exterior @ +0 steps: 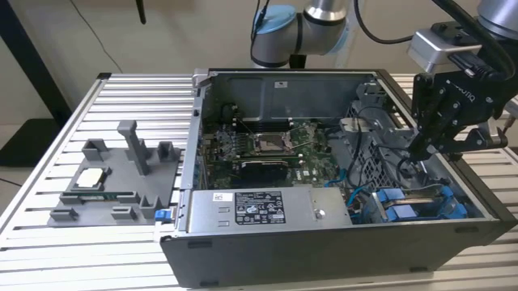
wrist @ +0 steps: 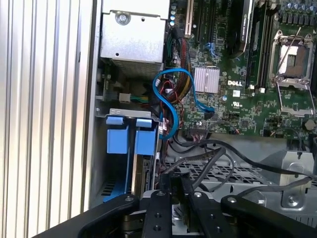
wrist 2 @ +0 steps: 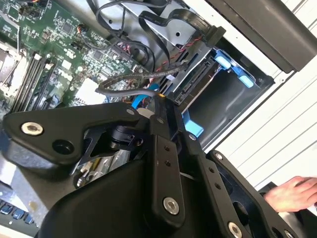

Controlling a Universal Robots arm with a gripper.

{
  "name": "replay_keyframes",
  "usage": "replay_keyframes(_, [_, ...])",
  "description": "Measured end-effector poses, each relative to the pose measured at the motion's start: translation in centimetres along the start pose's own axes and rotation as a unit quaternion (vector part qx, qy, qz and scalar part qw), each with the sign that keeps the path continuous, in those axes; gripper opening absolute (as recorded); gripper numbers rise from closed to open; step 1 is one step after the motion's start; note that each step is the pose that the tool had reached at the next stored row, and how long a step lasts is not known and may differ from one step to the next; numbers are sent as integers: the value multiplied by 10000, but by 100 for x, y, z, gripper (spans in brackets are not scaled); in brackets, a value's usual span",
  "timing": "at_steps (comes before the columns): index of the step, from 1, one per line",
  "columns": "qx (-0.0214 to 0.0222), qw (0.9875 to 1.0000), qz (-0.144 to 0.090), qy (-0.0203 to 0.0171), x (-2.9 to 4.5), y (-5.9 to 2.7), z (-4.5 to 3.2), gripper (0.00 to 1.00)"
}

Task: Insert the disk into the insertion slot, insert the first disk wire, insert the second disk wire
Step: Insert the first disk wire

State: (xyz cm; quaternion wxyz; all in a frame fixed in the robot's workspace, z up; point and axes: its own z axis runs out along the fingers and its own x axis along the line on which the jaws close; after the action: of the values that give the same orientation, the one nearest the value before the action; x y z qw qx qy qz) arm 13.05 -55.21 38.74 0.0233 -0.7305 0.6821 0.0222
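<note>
Seems the first-wire step, with hand point(exterior: 421, 150) pinched narrow, seemingly on a black wire point(wrist: 195, 151), near the disk point(wrist 2: 194, 85) seated in the insertion slot point(wrist: 115, 113), exterior view's near right; likely needs plug-to-socket alignment.

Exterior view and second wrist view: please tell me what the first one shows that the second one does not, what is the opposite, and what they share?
The exterior view adds the grey fixture at its left and the power-supply box with a white sticker. The second wrist view adds a person's hand outside the case, by the white slats. Both share the pincer near the black wires, the green motherboard, and the insertion slot with its blue clips.
</note>
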Motion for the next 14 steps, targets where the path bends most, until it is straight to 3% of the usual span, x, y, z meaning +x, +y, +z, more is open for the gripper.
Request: replay_keyframes(14, [-4,10000,0,51,41,-3,13,19])
